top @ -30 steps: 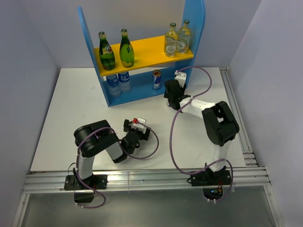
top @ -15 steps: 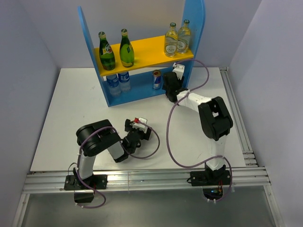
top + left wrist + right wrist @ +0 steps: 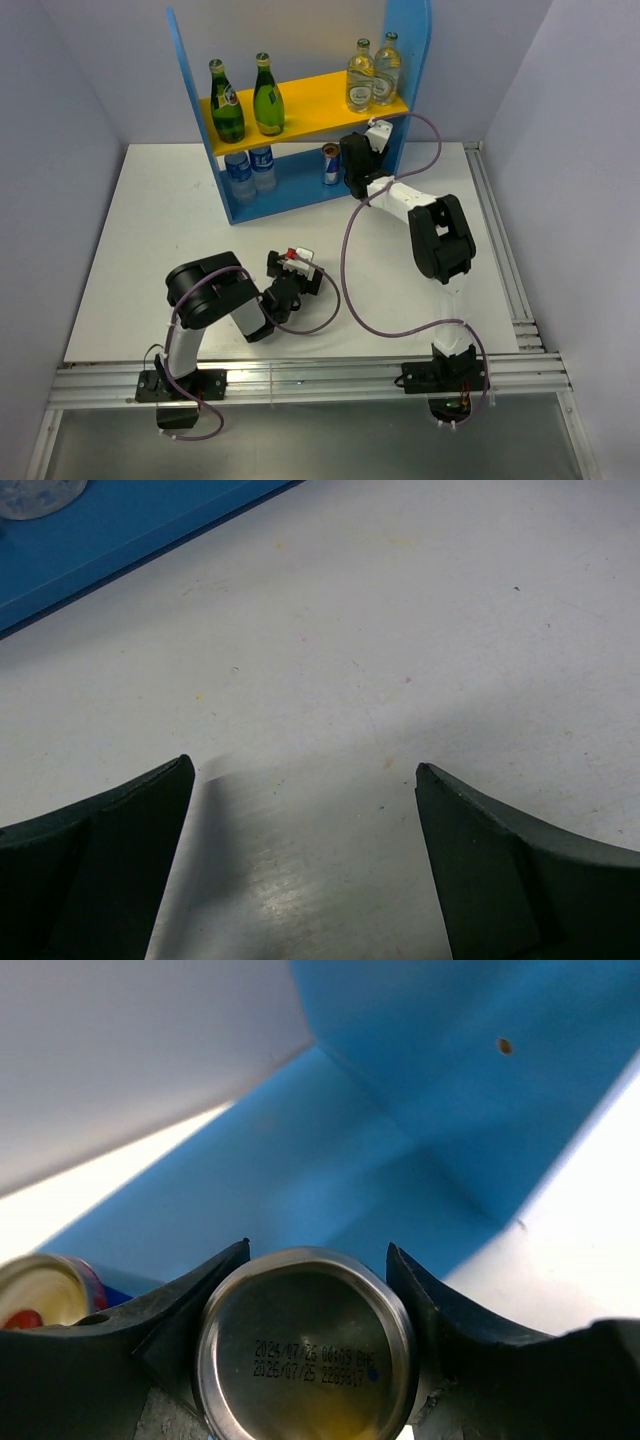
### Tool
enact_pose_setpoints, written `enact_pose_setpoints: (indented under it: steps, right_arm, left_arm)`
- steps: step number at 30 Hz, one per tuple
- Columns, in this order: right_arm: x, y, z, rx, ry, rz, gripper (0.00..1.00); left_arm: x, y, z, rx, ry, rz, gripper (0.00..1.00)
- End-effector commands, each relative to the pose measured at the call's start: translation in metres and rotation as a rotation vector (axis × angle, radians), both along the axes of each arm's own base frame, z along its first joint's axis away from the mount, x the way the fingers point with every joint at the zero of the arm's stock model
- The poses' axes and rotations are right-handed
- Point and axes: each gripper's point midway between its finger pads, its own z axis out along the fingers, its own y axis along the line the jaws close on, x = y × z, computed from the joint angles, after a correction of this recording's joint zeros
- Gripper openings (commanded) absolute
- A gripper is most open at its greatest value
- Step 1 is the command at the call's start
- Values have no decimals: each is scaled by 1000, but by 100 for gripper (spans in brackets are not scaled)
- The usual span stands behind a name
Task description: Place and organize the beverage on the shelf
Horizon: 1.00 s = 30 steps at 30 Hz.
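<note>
The shelf stands at the back of the table. Two dark green bottles and two clear yellowish bottles stand on its yellow upper board. One blue-and-silver can stands on the lower level. My right gripper reaches into the lower level just right of that can. In the right wrist view the gripper is shut on a second can, whose silver end faces the camera, with the first can to its left. My left gripper is open and empty low over the table.
Two clear plastic bottles with blue labels stand at the left of the lower level. The shelf's blue lower board and side panel are close behind the held can. The shelf's blue base edge lies beyond my left gripper.
My right arm has stretched forward and carried the held can up to the shelf's lower level, beside the standing can. My left gripper has barely shifted.
</note>
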Motion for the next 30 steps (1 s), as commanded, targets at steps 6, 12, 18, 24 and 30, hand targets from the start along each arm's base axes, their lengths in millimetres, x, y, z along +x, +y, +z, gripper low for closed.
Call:
enact_pose_setpoints:
  steps: [6, 12, 18, 24, 30]
  right_arm:
    - [42, -19, 25, 111, -99, -10, 0]
    - [43, -17, 17, 103, -51, -16, 40]
    - [37, -21, 20, 100, -57, -21, 83]
    - [37, -21, 19, 96, -50, -19, 86]
    - [29, -22, 22, 99, -78, -4, 100]
  left_arm:
    - [9, -26, 107, -462, -279, -26, 99]
    - [10, -26, 104, -454, -278, -21, 99]
    - [10, -27, 105, -457, -278, -26, 99]
    - [11, -27, 104, -454, -278, -24, 99]
    - [11, -28, 102, -454, -275, -24, 99]
